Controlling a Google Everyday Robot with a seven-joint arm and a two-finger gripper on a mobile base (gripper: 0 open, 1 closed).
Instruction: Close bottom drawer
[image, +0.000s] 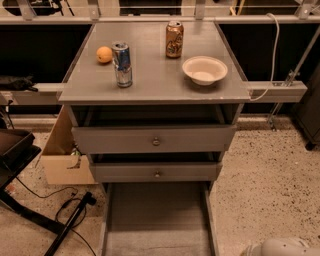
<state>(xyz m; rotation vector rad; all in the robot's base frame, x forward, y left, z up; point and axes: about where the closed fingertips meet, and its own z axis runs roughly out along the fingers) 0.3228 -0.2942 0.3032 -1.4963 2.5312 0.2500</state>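
The bottom drawer is pulled far out of the grey cabinet. Its long shallow plank tray runs down to the bottom edge of the view, and its front panel and knob are cut off below. Above it are the middle drawer front and the taller top drawer front, each with a small round knob and each slightly ajar. My gripper is out of view. Only a white rounded part of my arm shows at the bottom right corner, to the right of the open tray.
On the cabinet top stand an orange, a blue-silver can, a brown can and a white bowl. A cardboard box, black cables and a stand leg lie on the floor at left.
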